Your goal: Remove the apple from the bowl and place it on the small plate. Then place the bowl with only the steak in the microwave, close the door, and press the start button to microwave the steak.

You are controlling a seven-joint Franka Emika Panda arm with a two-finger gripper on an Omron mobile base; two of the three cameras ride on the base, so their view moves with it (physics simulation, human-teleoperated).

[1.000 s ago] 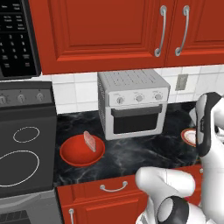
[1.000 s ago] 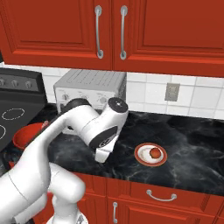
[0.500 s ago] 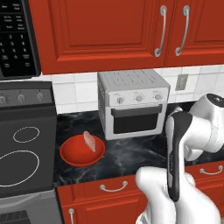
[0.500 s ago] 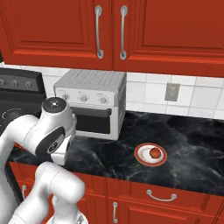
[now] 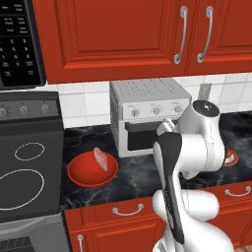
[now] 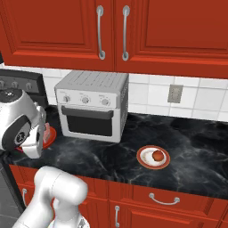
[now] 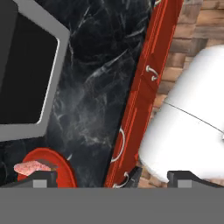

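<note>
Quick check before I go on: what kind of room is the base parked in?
A home kitchen, rendered in simulation: a silver toaster oven on a black marble counter, a stovetop with the microwave above it, and red cabinets.

The black marble counter [image 6: 196, 147] holds three things. The red bowl [image 5: 92, 170] sits at the left end, next to the stove. A silver toaster oven [image 6: 93, 104] stands at the back. The small plate [image 6: 153, 157] sits on the right, near the front edge.
</note>
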